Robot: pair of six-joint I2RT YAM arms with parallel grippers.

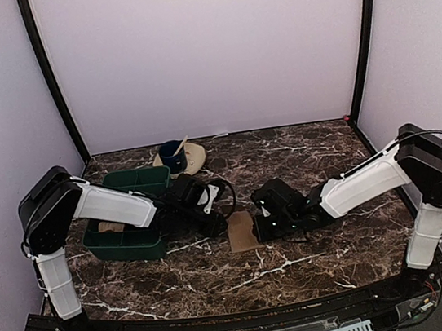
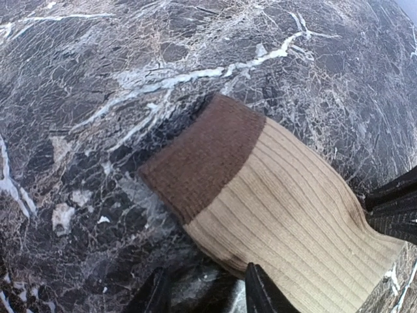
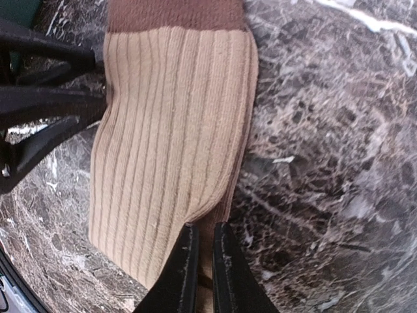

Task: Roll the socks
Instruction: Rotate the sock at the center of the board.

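**Sock flat between the two grippers**

The sock lies unrolled on the marble table, its tan ribbed body flat and its brown cuff at the end farthest from the right gripper. That gripper's jaws are drawn narrow, and the sock's near end runs into the slim gap between them, so they pinch the cloth there. A darker layer shows under the sock's edge just ahead of these jaws; whether it is a fold or a second sock cannot be told.

The left gripper comes in at the sock's long side with its jaws partly open. One fingertip is just at the cloth's edge and bare marble shows between the two.

Behind the left gripper stands a green bin. Well beyond both jaws, a beige saucer carries a blue cup.
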